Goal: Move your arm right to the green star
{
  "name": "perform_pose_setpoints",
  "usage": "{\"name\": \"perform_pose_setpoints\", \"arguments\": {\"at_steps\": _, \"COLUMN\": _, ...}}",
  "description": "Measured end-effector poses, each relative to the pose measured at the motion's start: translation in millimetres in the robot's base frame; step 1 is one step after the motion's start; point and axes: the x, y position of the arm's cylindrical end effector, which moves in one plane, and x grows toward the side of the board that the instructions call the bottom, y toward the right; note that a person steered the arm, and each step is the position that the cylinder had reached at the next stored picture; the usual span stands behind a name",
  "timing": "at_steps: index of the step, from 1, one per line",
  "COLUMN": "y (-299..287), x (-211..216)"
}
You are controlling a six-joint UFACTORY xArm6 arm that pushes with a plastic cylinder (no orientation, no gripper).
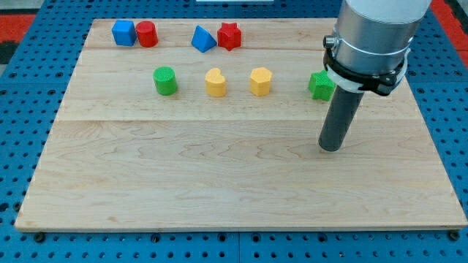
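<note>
Spanning nearly the whole view, the pale wooden worktop (219, 175) lies on a blue perforated base (22, 88), and you see it from slightly above. Next in size, your arm's grey cylindrical body (373, 40) enters from the view's top right and narrows into the dark rod; no claw is fitted, so there is no opening or grip to report. My tip (330, 149) rests on the bare wood, below and just to the view's right of the green star (320, 85), close to it; whether the rod's upper part touches the star you cannot tell, since the arm's black collar overlaps the star's right edge.

The blocks follow, all small. In the middle row, from the view's left: a green cylinder (165, 80), a yellow heart-like block (216, 82), a yellow hexagonal block (260, 81), then the green star at the row's right end, partly hidden by the arm. In the top row, from the view's left: a blue cube-like block (123, 33) touching or just beside a red cylinder (147, 34), then, well apart from that pair, a blue triangular block (202, 39) just beside a red star (229, 36).
</note>
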Motion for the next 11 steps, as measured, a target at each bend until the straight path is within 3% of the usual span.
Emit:
{"name": "perform_pose_setpoints", "arguments": {"at_steps": 6, "y": -1.8, "x": -1.3}}
{"name": "perform_pose_setpoints", "arguments": {"at_steps": 7, "y": 38.5, "x": -3.4}}
{"name": "perform_pose_setpoints", "arguments": {"at_steps": 9, "y": 79.8, "x": -52.7}}
{"name": "perform_pose_setpoints", "arguments": {"at_steps": 11, "y": 63.0, "x": -108.4}}
